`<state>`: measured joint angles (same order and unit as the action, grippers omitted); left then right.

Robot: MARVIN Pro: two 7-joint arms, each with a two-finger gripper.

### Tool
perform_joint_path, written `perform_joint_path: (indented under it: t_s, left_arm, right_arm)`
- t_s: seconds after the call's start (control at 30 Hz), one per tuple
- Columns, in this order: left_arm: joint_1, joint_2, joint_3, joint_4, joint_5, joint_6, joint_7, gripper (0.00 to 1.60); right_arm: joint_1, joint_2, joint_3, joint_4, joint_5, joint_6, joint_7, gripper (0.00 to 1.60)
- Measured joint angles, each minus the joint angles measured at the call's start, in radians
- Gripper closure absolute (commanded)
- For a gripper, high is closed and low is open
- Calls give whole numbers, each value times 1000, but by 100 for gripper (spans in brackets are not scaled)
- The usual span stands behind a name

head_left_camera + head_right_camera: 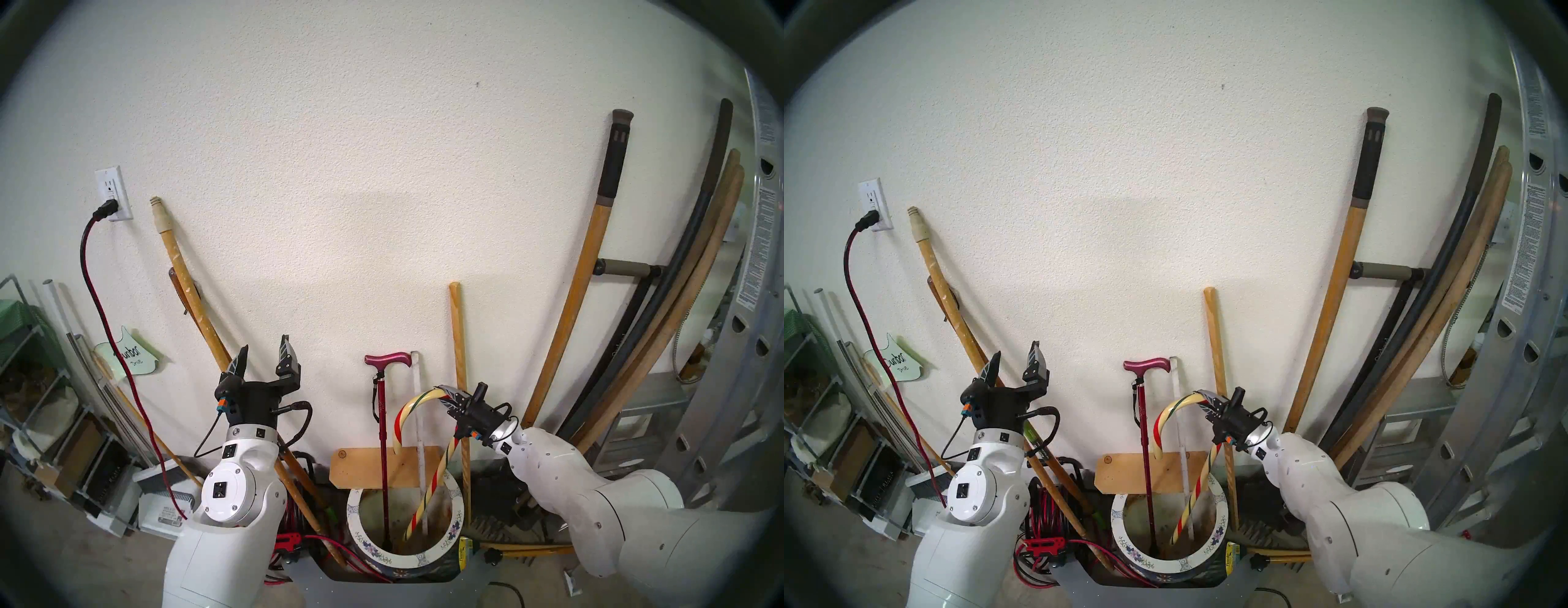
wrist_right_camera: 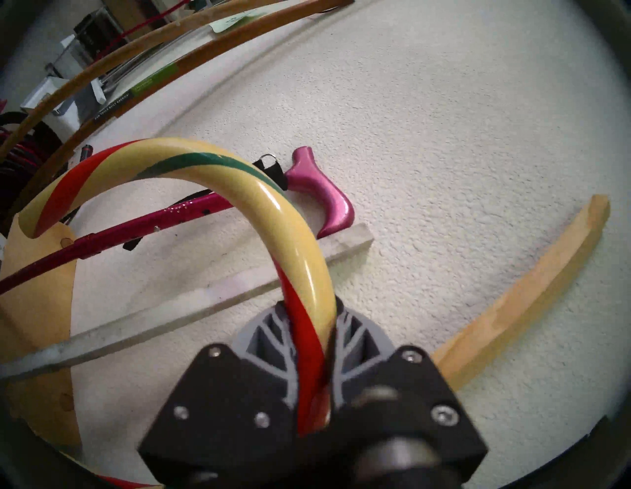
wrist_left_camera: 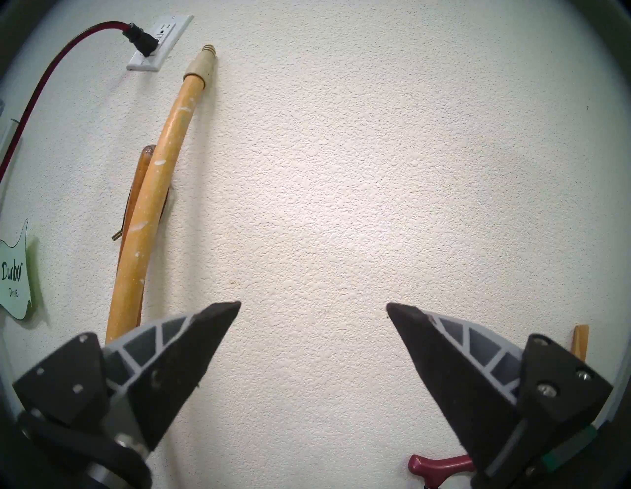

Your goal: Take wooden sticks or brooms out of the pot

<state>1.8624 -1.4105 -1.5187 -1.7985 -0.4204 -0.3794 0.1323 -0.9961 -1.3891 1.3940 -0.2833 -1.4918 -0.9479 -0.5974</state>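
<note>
The pot (image 1: 355, 516) (image 1: 1119, 516), with a white flowered rim, stands on the floor against the wall between my arms. In it stand a cream candy-cane stick (image 1: 429, 496) (image 1: 1194, 496) (image 2: 239, 167) with red and green stripes, a magenta T-handled cane (image 1: 383, 446) (image 1: 1145, 446) (image 2: 321, 201) (image 3: 440, 466) and a thin white slat (image 1: 417, 373) (image 1: 1176, 382) (image 2: 205, 297). My right gripper (image 1: 445, 392) (image 1: 1204, 397) (image 2: 310, 317) is shut on the top of the candy-cane stick's hook. My left gripper (image 1: 265, 354) (image 1: 1015, 361) (image 3: 313, 307) is open and empty, raised left of the pot, facing the wall.
Tan tool handles lean on the wall at left (image 1: 191, 297), just right of the pot (image 1: 458, 339) and at far right (image 1: 568, 318). A ladder (image 1: 755, 297) fills the right edge. A red cord (image 1: 106, 297) hangs from the outlet. A wooden board (image 1: 360, 467) stands behind the pot.
</note>
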Motion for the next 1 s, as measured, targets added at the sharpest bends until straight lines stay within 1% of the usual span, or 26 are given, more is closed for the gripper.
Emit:
perform_joint_path:
  t_s: [0.23,0.3,0.4,0.47,0.53,1.0]
  left_arm:
    - [0,0,0,0,0,0,0,0]
    - [0,0,0,0,0,0,0,0]
    - [0,0,0,0,0,0,0,0]
    - [0,0,0,0,0,0,0,0]
    - [0,0,0,0,0,0,0,0]
    - [0,0,0,0,0,0,0,0]
  right_arm:
    - [-14,23,7,-75,18,-9,-32,160]
    - [-18,30,13,-120,30,-11,-49,160]
    - [-18,32,15,-142,36,-11,-56,160]
    - [-15,36,17,-185,44,-12,-67,160]
    - [-13,38,18,-202,47,-12,-71,160]
    - [4,76,28,-408,86,-13,-102,160]
